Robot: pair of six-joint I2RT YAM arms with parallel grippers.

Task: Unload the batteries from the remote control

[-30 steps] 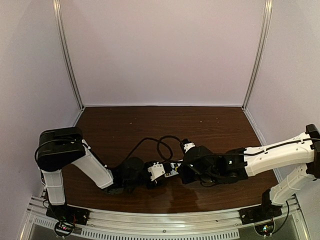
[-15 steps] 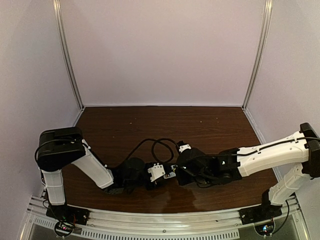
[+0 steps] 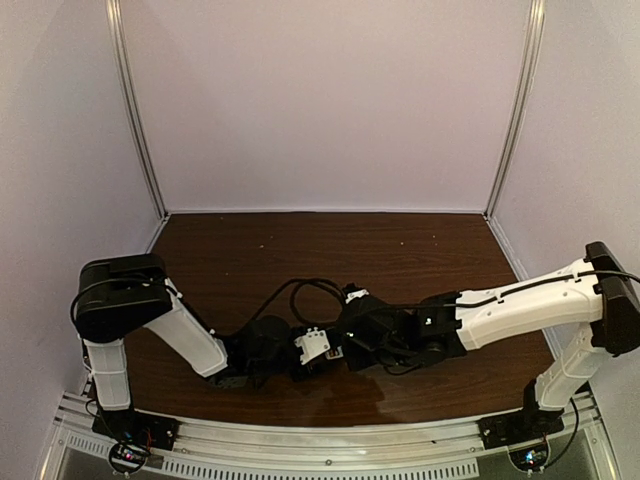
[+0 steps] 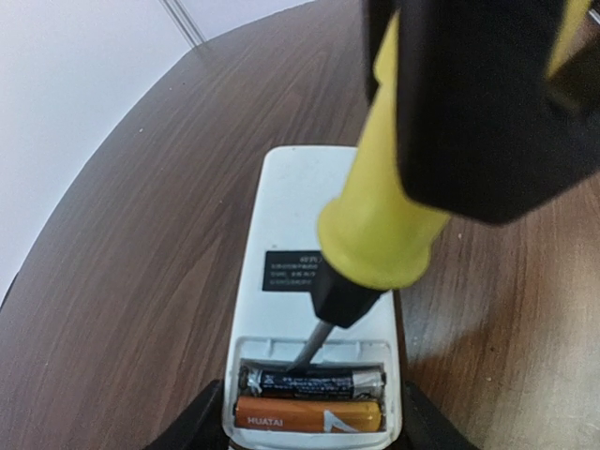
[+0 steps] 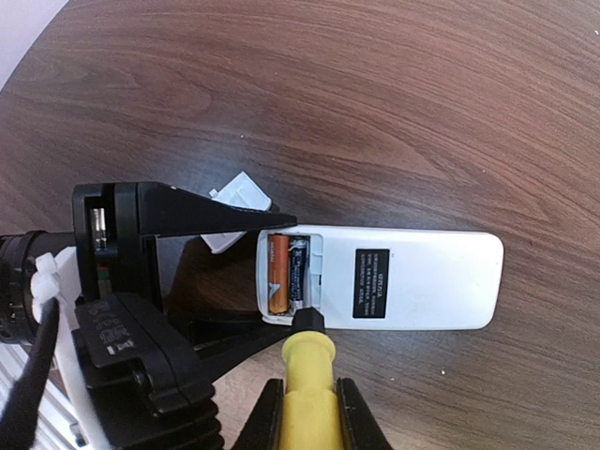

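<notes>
The remote control (image 4: pixel 300 211) lies back side up on the wooden table, a white bar with a black label and its battery bay uncovered. In the bay lie two batteries side by side, a dark one (image 4: pixel 312 382) and an orange one (image 4: pixel 309 413). My left gripper (image 4: pixel 312 429) is shut on the remote's bay end, one finger on each long edge. My right gripper (image 5: pixel 309 412) is shut on a yellow-handled screwdriver (image 5: pixel 307 361). The screwdriver's metal tip (image 4: pixel 307 354) touches the dark battery at its edge next to the bay wall. In the top view both grippers meet at the table's near middle (image 3: pixel 338 348).
A small white cover piece (image 5: pixel 242 199) lies on the table behind my left gripper's upper finger (image 5: pixel 216 217). A black cable (image 3: pixel 300 290) loops over the table behind the grippers. Pale walls enclose the table, and a metal rail (image 3: pixel 330 445) runs along the near edge.
My right arm has moved left with the screwdriver, closing in on the left gripper. The left arm has stayed still.
</notes>
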